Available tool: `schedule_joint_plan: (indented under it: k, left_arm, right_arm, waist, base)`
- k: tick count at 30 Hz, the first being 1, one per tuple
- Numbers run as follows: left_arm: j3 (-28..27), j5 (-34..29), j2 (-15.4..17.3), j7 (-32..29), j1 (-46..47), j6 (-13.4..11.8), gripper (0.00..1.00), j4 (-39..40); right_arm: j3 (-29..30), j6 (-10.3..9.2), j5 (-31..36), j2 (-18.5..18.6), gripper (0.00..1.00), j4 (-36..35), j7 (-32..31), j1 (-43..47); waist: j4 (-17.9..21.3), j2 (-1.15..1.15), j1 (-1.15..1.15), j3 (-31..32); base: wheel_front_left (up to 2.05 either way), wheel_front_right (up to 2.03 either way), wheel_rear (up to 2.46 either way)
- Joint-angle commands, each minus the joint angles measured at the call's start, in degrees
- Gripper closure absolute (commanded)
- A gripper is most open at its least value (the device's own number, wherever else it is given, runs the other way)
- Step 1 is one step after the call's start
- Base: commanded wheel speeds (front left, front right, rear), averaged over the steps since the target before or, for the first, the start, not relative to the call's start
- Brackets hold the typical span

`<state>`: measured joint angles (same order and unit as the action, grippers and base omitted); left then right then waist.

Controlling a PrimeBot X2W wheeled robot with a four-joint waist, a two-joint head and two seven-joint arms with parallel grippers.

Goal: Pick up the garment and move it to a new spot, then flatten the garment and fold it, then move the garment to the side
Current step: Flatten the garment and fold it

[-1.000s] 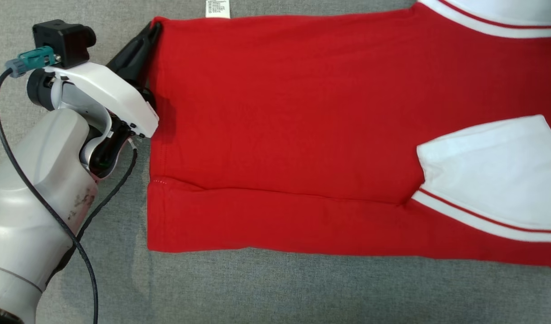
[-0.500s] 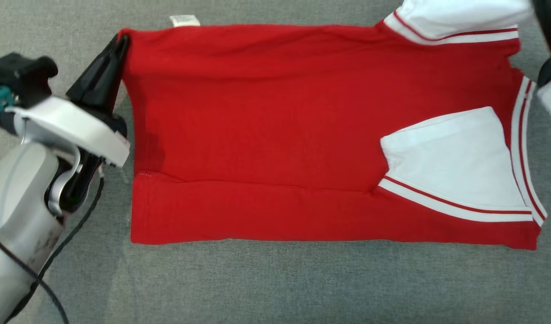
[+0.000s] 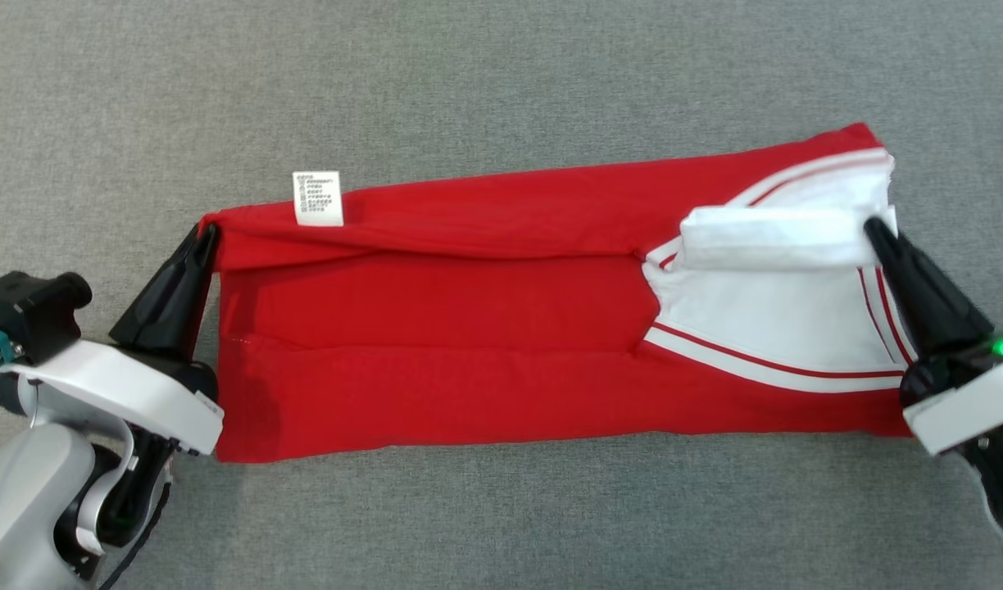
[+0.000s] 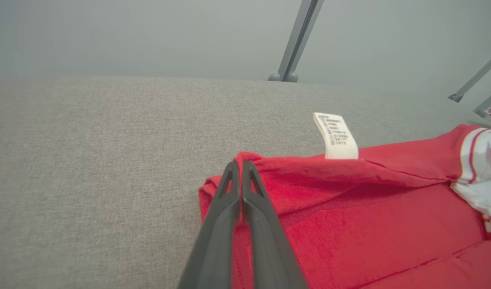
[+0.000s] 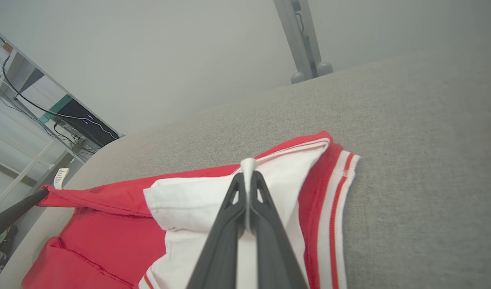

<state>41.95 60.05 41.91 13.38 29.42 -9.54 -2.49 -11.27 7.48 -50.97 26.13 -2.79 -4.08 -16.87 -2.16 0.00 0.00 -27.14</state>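
The red knit garment with white sleeves and striped trim (image 3: pixel 469 360) lies stretched between my two grippers on the grey woven surface (image 3: pixel 501 82). My left gripper (image 3: pixel 208 236) is pinched tight on its far hem corner at the left end, near the white care label (image 3: pixel 318 197). My right gripper (image 3: pixel 873 227) is clamped on the folded white sleeve at the right end. The far edge is doubled over the flat body.

Grey cloth (image 3: pixel 501 82) covers the surface. Left wrist view: grey post (image 4: pixel 297 36) at one o'clock. Right wrist view: black box (image 5: pixel 83 125) with cables (image 5: pixel 33 105) at nine o'clock.
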Motion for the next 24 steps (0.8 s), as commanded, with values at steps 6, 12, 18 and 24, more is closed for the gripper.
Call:
schedule_joint_plan:
  k: [6,12,18,24]
  left_arm:
    - [-0.5,2.5,0.6,0.2,-4.7,-1.8,1.00,0.8]
    - [-1.1,3.8,-1.2,0.5,-6.7,-2.6,0.00,-0.9]
    - [-8.0,-0.7,-5.1,1.7,-8.0,-5.6,0.00,0.4]
    - [-21.9,-12.4,-12.5,1.7,-11.3,-6.8,0.00,6.9]
  right_arm:
    - [3.0,0.04,2.6,-5.4,1.00,-3.7,-1.8,8.4]
    - [4.2,0.04,8.4,-9.0,0.00,-4.7,-0.5,10.9]
    - [5.5,0.04,16.0,-11.6,0.00,-6.9,5.8,9.8]
    - [8.2,0.04,21.3,-13.5,0.00,-7.2,9.9,7.1]
  waist:
    - [1.2,0.00,0.00,0.6]
    - [1.5,0.00,0.00,0.8]
    - [1.7,0.00,0.00,1.1]
    - [1.5,0.00,0.00,2.5]
  base:
    - [0.00,0.00,0.00]
    - [0.00,0.00,0.00]
    - [0.00,0.00,0.00]
    - [0.00,0.00,0.00]
